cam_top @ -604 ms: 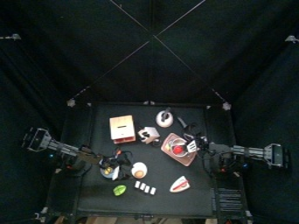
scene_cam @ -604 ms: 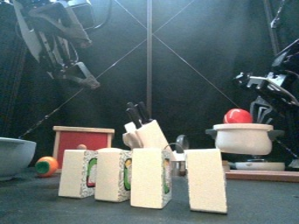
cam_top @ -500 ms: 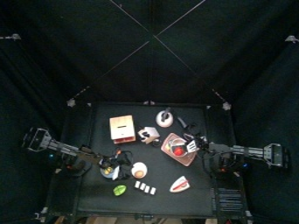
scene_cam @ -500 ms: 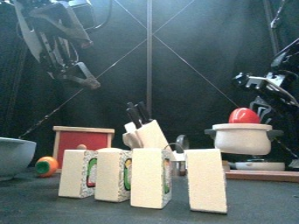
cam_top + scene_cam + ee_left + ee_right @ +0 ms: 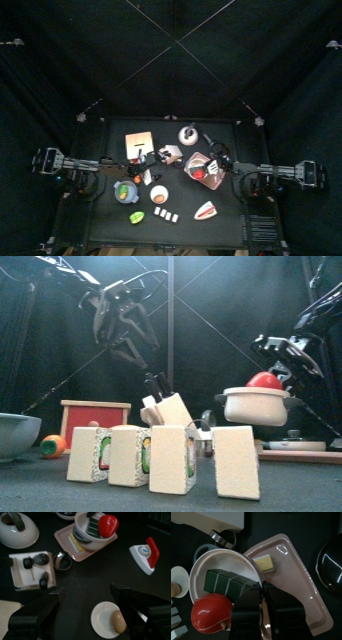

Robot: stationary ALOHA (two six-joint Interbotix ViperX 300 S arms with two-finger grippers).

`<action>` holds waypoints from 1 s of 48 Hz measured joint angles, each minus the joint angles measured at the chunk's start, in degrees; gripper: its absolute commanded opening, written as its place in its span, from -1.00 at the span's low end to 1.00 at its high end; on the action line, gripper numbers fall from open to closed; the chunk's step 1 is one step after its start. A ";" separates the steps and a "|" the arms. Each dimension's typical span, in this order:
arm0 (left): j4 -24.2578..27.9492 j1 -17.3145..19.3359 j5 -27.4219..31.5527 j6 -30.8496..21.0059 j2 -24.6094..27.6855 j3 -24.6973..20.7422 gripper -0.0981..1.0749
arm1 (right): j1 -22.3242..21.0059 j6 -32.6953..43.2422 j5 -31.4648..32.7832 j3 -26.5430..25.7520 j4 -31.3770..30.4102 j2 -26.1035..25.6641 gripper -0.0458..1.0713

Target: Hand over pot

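Observation:
The pot (image 5: 261,405) is a grey-white vessel with a red round thing in it. It hangs a little above the table, off the pinkish tray (image 5: 310,454). My right gripper (image 5: 264,594) is shut on the pot's rim (image 5: 221,564). In the top view the pot (image 5: 201,171) shows as a pale round patch with a red middle, with the right gripper (image 5: 211,162) at it. My left gripper (image 5: 87,619) is open and empty. It hangs high over the table's middle (image 5: 130,344), left of the pot (image 5: 92,528) and apart from it.
A tan box (image 5: 138,146) and a grey-white kettle (image 5: 189,133) stand at the back. A knife block (image 5: 30,569), a plate with an egg (image 5: 111,618) and a red-white wedge (image 5: 145,552) lie near the middle. A teal bowl (image 5: 127,192) is at the left. White boxes (image 5: 160,456) stand in front.
My right gripper has carried the pot a little to the left. My left arm has swung from the left side toward the middle.

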 measured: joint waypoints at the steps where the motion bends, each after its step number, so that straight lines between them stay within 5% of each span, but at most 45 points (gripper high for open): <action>1: 0.53 0.09 0.18 0.35 0.79 -0.88 0.91 | 0.09 0.00 -0.18 -0.18 0.00 0.35 -0.33; 32: 4.04 2.90 2.02 0.18 22.15 -22.06 0.91 | 3.25 0.00 -2.64 -2.46 0.18 4.39 -0.33; 48: 3.34 3.52 2.90 0.18 26.81 -25.31 0.90 | 3.34 0.00 -2.64 -2.55 0.18 4.48 -0.33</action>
